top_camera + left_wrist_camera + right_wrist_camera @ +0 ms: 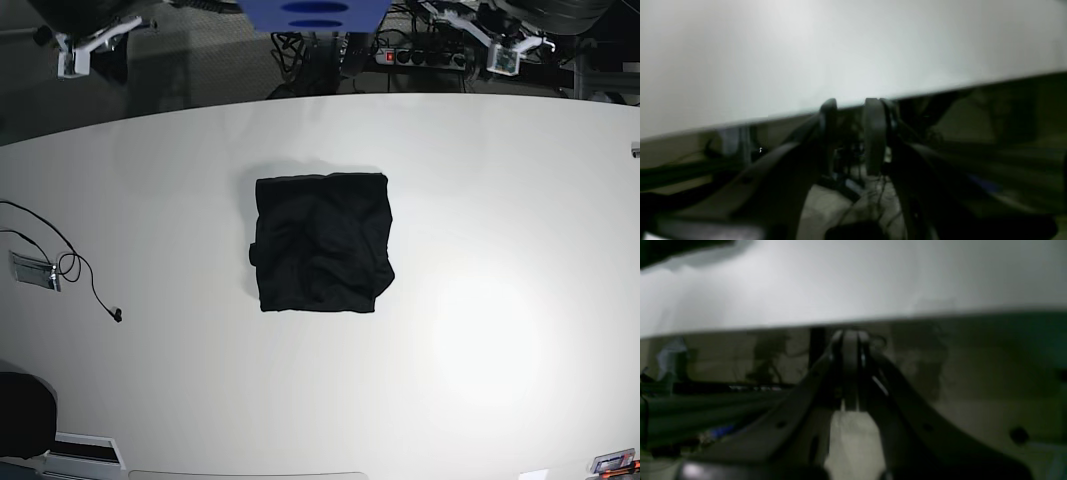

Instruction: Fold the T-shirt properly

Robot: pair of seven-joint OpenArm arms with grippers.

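T-shirt (321, 243) lies folded into a rough black square at the middle of the white table (500, 300), a thin cable (70, 265) well apart on one side. Left gripper (851, 110) holds nothing, its jaws seemingly parted in the blurred view. Right gripper (850, 336) is closed and empty.

This looks like a robotics lab: a big bare white surface (500, 200) with camera mounts (505, 50) along its far edge, a power strip (425, 57) and tangled cables (300, 45) on the dark floor behind.
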